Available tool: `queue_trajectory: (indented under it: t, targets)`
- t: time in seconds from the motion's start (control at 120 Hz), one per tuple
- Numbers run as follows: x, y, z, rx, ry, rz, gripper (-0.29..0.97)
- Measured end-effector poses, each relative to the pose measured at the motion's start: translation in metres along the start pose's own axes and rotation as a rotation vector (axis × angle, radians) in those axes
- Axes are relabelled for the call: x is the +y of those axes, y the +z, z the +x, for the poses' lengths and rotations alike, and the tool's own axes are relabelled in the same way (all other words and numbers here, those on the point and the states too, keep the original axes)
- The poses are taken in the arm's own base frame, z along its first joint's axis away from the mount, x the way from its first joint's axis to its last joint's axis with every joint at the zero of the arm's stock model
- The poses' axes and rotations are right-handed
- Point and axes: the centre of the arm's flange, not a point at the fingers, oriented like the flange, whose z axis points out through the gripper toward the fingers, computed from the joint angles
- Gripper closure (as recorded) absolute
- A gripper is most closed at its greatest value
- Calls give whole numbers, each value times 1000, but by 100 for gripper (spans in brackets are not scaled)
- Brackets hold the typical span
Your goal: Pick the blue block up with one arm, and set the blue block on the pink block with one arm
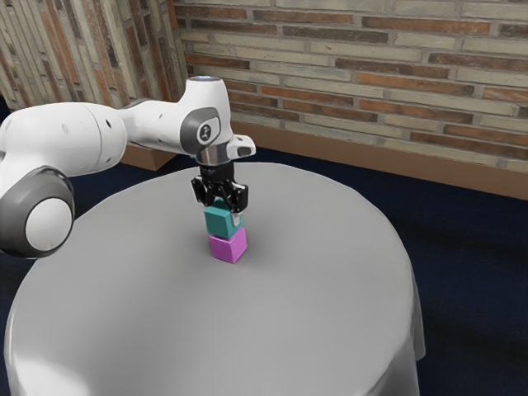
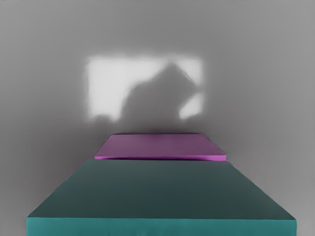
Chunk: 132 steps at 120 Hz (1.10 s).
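Observation:
A teal-blue block (image 1: pixel 219 220) sits on top of the pink block (image 1: pixel 228 246) near the middle of the round table. My black gripper (image 1: pixel 221 213) comes straight down over the blue block, with a finger against each of its two sides, shut on it. The blue block's underside appears to touch the pink block's top. In the wrist view the blue block (image 2: pixel 162 196) lies large just under my hand, and the pink block (image 2: pixel 160 146) shows as a strip past its far edge.
The grey round table (image 1: pixel 313 313) has bare surface on all sides of the stack. A brick wall (image 1: pixel 371 74) stands behind it. My white arm (image 1: pixel 99 148) reaches in from the exterior view's left.

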Motion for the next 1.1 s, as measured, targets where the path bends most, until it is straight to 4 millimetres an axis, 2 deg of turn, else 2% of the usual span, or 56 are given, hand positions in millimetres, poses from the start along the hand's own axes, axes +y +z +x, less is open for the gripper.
queue_trajectory:
  t: [0.183, 0.45, 0.533, 0.6, 0.658, 0.717, 0.758, 0.808, 0.875, 0.925, 1.042, 1.1]
  targets:
    - [4, 2, 1, 0, 4, -5, 27]
    - [5, 2, 1, -3, 5, -5, 11]
    - [6, -6, 1, 3, 6, -6, 7]
    - [8, -22, -1, 16, 9, -8, 5]
    - [10, -50, -7, 40, 11, -8, 4]
    - [12, -114, -26, 97, 14, -7, 3]
    - [14, -170, -51, 143, 15, -4, 3]
    - [14, -225, -84, 180, 11, 3, 2]
    - [2, -273, -124, 196, -10, 28, 1]
    - [-4, -293, -144, 189, -21, 42, 1]
    - [-31, -314, -175, 154, -76, 58, 1]
    - [-38, -322, -187, 143, -92, 62, 0]
